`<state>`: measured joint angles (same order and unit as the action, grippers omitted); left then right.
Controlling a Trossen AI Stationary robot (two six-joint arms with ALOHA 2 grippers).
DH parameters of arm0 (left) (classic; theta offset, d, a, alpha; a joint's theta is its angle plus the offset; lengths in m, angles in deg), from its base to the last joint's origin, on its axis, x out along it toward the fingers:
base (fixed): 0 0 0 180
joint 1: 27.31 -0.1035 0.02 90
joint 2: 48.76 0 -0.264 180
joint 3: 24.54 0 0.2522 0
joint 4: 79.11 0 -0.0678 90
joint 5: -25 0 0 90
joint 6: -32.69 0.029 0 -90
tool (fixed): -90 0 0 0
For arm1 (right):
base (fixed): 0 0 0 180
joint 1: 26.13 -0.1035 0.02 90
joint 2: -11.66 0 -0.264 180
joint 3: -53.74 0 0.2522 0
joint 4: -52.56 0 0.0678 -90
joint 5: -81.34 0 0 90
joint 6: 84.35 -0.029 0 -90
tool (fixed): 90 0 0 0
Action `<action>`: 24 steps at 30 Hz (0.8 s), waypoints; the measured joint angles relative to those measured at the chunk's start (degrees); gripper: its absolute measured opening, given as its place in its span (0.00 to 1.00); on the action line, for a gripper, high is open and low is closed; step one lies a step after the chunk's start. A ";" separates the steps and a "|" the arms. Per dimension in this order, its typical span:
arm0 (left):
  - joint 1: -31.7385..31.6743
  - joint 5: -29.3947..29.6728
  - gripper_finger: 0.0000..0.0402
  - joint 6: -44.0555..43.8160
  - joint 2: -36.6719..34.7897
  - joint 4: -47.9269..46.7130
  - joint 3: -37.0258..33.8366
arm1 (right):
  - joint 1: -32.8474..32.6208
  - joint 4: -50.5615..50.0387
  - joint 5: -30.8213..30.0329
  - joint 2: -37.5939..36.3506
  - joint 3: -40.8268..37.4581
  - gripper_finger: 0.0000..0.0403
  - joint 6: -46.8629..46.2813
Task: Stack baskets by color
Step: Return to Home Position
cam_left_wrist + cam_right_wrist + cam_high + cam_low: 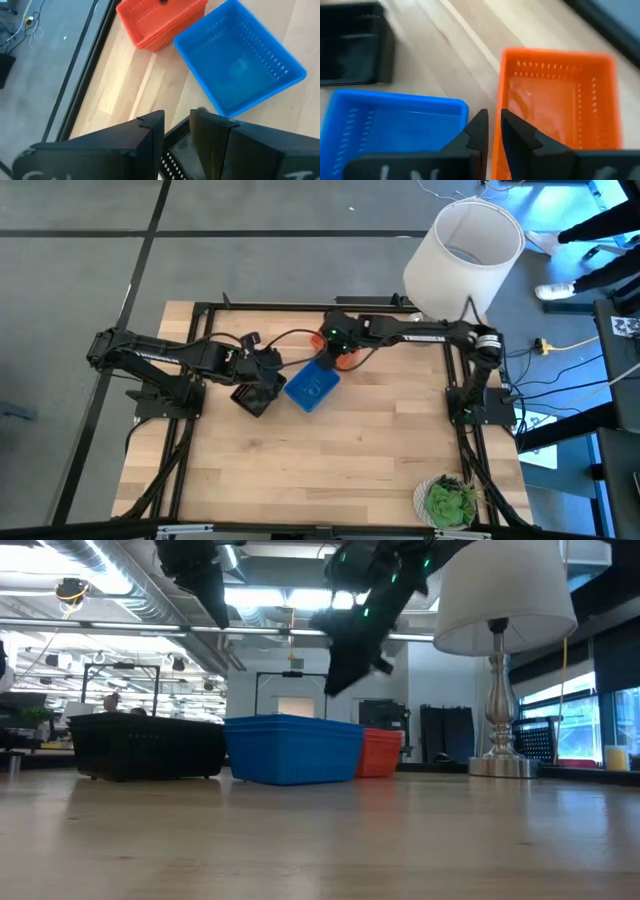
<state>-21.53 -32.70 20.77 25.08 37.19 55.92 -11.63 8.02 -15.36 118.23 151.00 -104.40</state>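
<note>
Greenery first: the plant [450, 500] sits at the near right corner of the table [350, 480], well apart from the work, so you can leave it out of your worries.

Mid-table, the black baskets [252, 398] are nested on the left. The left gripper [176, 120] hangs right above them, its fingers drawn close with only a slim gap and nothing between them. Just beside them on the right is the blue stack [312, 388], turned at an angle. The orange stack [560, 95] sits a little farther back and to the right, corner to corner with the blue. You cannot tell from these views whether the two touch.

The right gripper [494, 117] hovers over the blue and orange rims, fingers nearly pressed together and empty.

All three colours look sorted, so what remains is probably pulling both arms clear. That is where trouble could come:

- If you swing the right arm sideways before lifting, a fingertip could catch the orange or blue rim. These light baskets would likely slide or tip off their stack.
- The same goes for the left arm over the black pair.

Farthest back on the right, the lampshade [465, 250] stands close over the right arm's forearm. A high, wide retreat could knock it.
</note>
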 joint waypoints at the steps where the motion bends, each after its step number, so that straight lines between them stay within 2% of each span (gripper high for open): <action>1: -0.02 0.00 0.21 -0.13 0.00 -0.60 0.00 | -0.53 -0.06 -0.55 -1.21 0.00 0.13 0.94; 10: 2.29 0.09 0.21 -5.96 -1.84 -7.67 0.02 | -9.41 -5.32 -12.81 -13.66 0.07 0.13 10.92; 17: 12.22 2.47 0.21 -9.51 -9.83 -8.36 0.00 | -18.01 -7.46 -12.73 -25.27 -4.20 0.13 15.20; 21: 19.37 6.19 0.21 -11.97 -15.89 -6.37 -1.88 | -21.77 -5.54 -13.17 -33.06 -11.77 0.13 12.73; 24: 23.33 6.30 0.21 -12.03 -20.79 -1.14 -5.97 | -23.73 -0.33 -12.37 -39.22 -19.46 0.13 12.20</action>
<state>1.79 -26.40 8.74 4.29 36.05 49.95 -35.36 7.69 -27.73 79.01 131.54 -92.20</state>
